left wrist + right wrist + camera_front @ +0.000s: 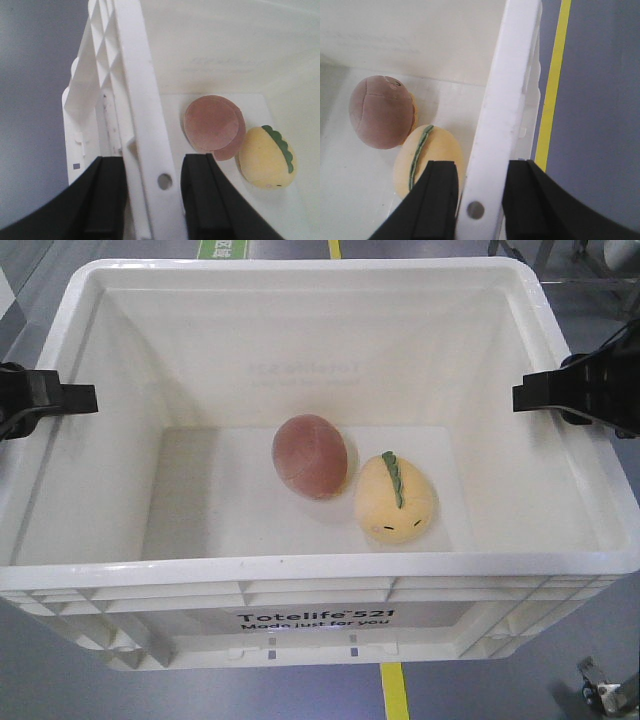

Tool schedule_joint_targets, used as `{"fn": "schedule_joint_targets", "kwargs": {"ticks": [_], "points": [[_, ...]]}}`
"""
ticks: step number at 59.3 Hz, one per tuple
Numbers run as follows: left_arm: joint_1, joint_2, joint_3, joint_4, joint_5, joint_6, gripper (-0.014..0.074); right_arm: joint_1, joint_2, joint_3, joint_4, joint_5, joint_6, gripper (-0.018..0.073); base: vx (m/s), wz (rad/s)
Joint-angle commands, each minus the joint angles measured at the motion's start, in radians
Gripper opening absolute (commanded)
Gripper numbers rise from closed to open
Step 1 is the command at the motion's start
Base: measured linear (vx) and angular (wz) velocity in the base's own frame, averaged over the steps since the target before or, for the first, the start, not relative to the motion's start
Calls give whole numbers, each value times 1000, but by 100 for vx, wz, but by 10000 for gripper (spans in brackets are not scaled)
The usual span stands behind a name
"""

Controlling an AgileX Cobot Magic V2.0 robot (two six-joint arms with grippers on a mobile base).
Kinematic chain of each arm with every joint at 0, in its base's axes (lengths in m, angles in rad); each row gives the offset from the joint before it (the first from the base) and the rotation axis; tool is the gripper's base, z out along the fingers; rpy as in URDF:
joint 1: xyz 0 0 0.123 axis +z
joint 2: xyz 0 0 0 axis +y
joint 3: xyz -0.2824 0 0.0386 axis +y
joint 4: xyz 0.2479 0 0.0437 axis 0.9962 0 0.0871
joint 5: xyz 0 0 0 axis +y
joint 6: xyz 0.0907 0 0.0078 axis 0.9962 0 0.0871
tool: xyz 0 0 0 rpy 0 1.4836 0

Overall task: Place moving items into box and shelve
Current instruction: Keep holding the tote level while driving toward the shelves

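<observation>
Two arms reach in roughly level, one from each side of the box (300,570).

Left gripper (150,167): black fingers (107,200) straddle the box's left rim, one inside the wall and one outside by the ribbed flange. Both press against the plastic, so it is clamped on the box.

Right gripper (481,172): mirrored pose on the box's right rim, one finger inside and one outside, closed tight on the wall and gripping the box. In the front view both grippers sit at about the same height.

Box: white rigid plastic, rectangular, with smooth inner walls, rounded corners and a lattice-ribbed rim. A small round hole (164,181) sits in the rim between each pair of fingers. Black print (315,618) on the near outer wall reads "Totelife 521 Made just for you".

Contents, both on the box's bottom near its centre:
- Brown toy (311,455): egg-shaped plush, matte reddish-brown, with stitched seams across it.
- Yellow toy (395,500): egg-shaped plush, pale yellow, with a green scalloped ridge (393,478) along its top and a tiny dark face toward the printed wall.

The toys touch. The yellow toy lies closer to the box's right and printed walls.

Under the box: grey floor (60,680) with a yellow line (394,690).
</observation>
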State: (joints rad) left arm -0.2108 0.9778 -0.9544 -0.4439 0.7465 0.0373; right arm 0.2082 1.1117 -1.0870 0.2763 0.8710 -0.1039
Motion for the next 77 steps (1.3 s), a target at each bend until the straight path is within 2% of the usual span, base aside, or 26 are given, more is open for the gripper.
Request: {"fn": "schedule_joint_targets", "kwargs": {"ticks": [1,77], "points": [[-10,-28,-45,-82,-123,9,-3,0,-29,-44,75,-114,-16,-4,47,-1],[-10,-28,-45,-82,-123,9,-3,0,-29,-44,75,-114,-16,-4,42,-5]]}}
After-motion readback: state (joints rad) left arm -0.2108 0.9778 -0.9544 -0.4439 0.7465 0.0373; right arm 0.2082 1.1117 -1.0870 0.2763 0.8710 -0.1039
